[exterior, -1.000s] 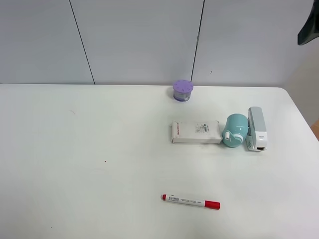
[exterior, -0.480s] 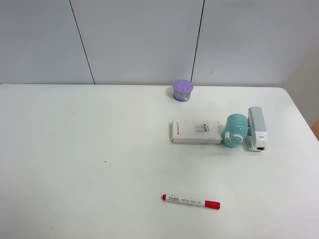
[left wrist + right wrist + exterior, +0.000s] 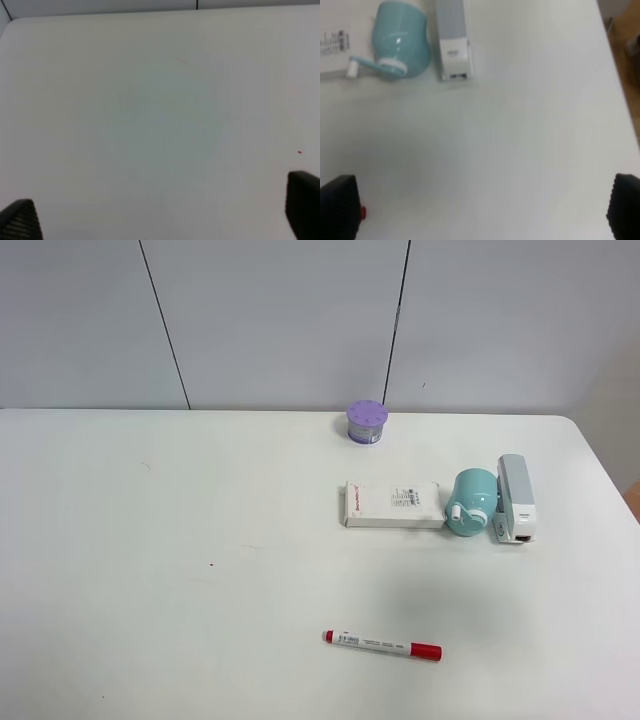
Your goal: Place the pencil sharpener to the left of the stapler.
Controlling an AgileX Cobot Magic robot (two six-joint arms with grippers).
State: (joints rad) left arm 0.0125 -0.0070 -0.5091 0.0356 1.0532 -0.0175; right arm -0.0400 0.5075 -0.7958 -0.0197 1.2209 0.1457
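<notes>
Teal sharpener: the pencil sharpener [image 3: 400, 42] lies ahead of your right gripper [image 3: 480, 210], touching the stapler [image 3: 453, 40] to its right.
Handling: probably light, rigid, smooth plastic; grip across the rounded body, avoiding the crank.
Right gripper: spread wide, empty.
Left gripper [image 3: 160, 212]: spread wide, nothing beneath it.

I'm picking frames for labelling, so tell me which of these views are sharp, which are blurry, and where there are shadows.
Exterior high view: sharp, evenly lit, small soft shadows under the pencil sharpener and stapler. Right wrist view: soft and blurred, a broad dim shadow on the table. Left wrist view: softest, nearly featureless, with dark fingers at the corners.
</notes>
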